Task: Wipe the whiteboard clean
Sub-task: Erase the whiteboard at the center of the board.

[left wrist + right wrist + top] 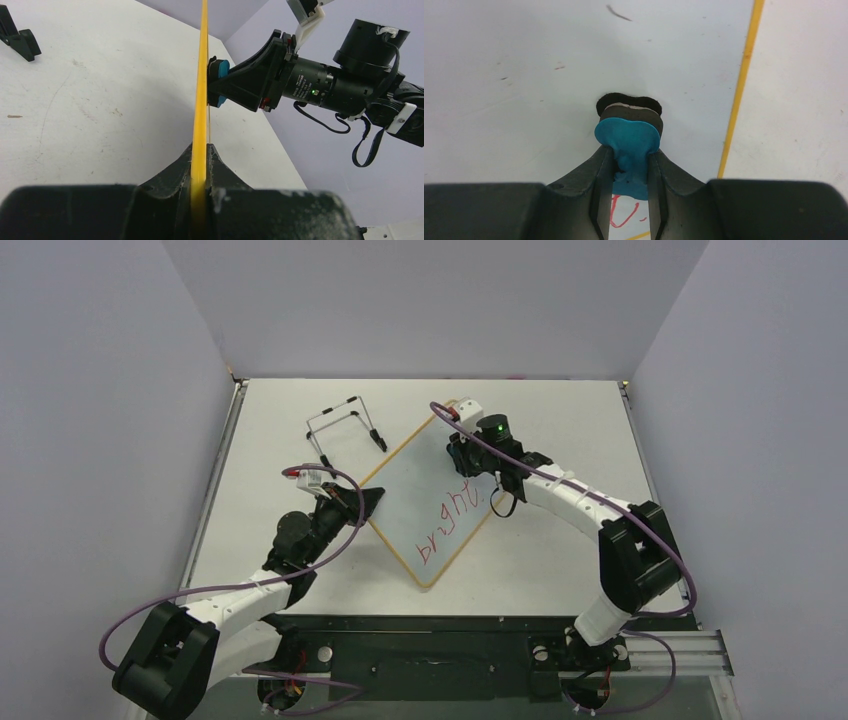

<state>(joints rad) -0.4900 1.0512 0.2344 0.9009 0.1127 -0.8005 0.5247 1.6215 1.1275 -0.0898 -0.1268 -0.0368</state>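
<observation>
The whiteboard (425, 490) sits diagonally at the centre of the top view. The left gripper (375, 502) is clamped on its left frame corner. At its upper end, the right gripper (462, 455) pinches a blue eraser (629, 137) against its face.

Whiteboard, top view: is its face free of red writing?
No, red handwriting runs across the lower part of the whiteboard.
</observation>
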